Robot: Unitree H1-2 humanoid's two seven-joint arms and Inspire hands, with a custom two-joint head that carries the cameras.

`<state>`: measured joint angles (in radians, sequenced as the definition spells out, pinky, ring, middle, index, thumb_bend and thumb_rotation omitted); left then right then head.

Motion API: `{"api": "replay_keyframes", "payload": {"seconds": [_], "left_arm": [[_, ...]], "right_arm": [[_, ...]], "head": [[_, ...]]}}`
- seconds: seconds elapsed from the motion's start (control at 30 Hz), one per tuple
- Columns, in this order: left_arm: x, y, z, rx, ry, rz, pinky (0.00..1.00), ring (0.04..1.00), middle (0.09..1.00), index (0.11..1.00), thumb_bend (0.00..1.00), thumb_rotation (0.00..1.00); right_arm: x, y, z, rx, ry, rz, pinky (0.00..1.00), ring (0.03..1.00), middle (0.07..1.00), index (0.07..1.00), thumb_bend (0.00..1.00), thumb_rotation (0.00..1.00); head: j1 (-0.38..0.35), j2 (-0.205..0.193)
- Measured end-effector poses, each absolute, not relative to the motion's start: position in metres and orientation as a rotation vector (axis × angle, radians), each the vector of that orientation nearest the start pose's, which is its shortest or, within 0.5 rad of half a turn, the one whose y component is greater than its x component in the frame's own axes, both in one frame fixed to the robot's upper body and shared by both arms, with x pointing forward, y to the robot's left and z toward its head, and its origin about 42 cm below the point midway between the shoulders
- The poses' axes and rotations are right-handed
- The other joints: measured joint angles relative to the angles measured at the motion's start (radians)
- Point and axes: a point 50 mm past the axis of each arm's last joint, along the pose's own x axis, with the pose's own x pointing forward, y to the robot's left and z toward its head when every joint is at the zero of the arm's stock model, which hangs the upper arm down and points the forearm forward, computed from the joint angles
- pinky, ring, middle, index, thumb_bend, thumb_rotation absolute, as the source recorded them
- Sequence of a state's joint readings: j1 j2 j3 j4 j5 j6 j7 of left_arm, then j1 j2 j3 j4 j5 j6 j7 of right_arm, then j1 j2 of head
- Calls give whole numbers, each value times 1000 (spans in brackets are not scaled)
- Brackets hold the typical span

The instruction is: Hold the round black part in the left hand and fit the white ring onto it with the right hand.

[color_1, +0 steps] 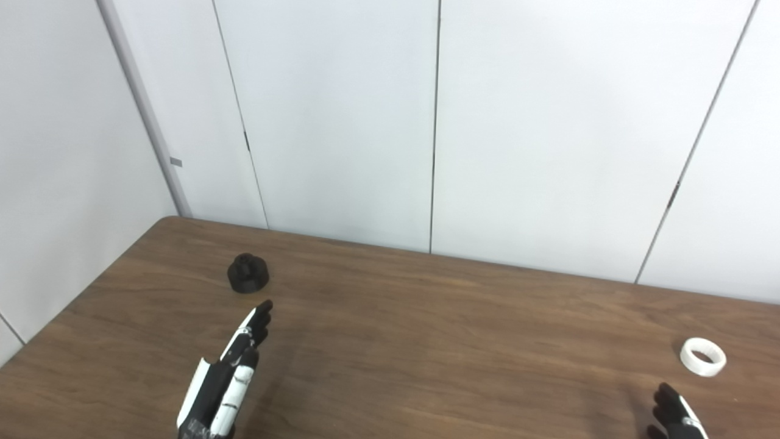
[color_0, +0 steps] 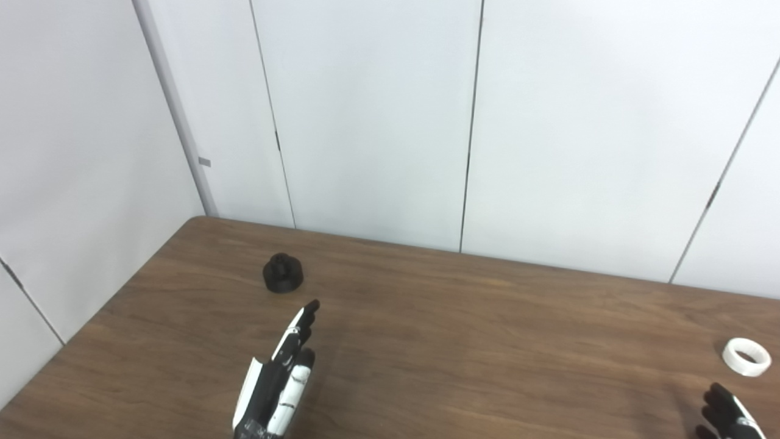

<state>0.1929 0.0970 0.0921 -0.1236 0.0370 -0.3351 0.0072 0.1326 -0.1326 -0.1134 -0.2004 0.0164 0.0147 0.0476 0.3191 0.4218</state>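
Note:
A round black part (color_0: 283,272) with a small knob on top sits on the brown table toward its far left. My left hand (color_0: 277,378) is stretched out flat, open and empty, its fingertips pointing at the part from a short way in front of it, apart from it. A white ring (color_0: 746,356) lies flat near the table's right side. Just below the ring, my right hand (color_0: 728,416) shows only its fingertips at the bottom edge; they look spread and hold nothing, and they do not touch the ring.
The wooden table (color_0: 463,341) meets white wall panels (color_0: 378,122) along its far and left edges.

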Motion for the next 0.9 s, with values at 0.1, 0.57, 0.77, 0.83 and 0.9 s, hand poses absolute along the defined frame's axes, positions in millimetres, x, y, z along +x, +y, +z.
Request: {"api": "replay_keyframes", "payload": {"seconds": [0.1,0.57,0.77,0.83,0.9], "left_arm": [[216,273,109,232,-229,125,1000,1000,989,947,615,553],[217,300,125,513,-10,292,961,981,969,919,934,299],[237,341,153,655,-18,356,1000,1000,967,923,963,320],[245,351,163,678,-36,371,1000,1000,959,924,957,330],[251,360,172,687,-38,396,1000,1000,961,921,961,351]], "right_arm": [[238,-285,123,-140,-60,-77,846,924,911,888,584,884],[239,-282,125,-172,-56,-76,833,913,905,878,576,903],[237,-282,125,-185,-57,-92,818,904,900,874,567,903],[237,-282,125,-186,-57,-92,826,909,902,875,574,914],[237,-281,125,-189,-58,-90,811,904,904,879,564,924]], "head": [[-3,3],[-11,17],[-11,18],[-14,20],[-14,21]]}}
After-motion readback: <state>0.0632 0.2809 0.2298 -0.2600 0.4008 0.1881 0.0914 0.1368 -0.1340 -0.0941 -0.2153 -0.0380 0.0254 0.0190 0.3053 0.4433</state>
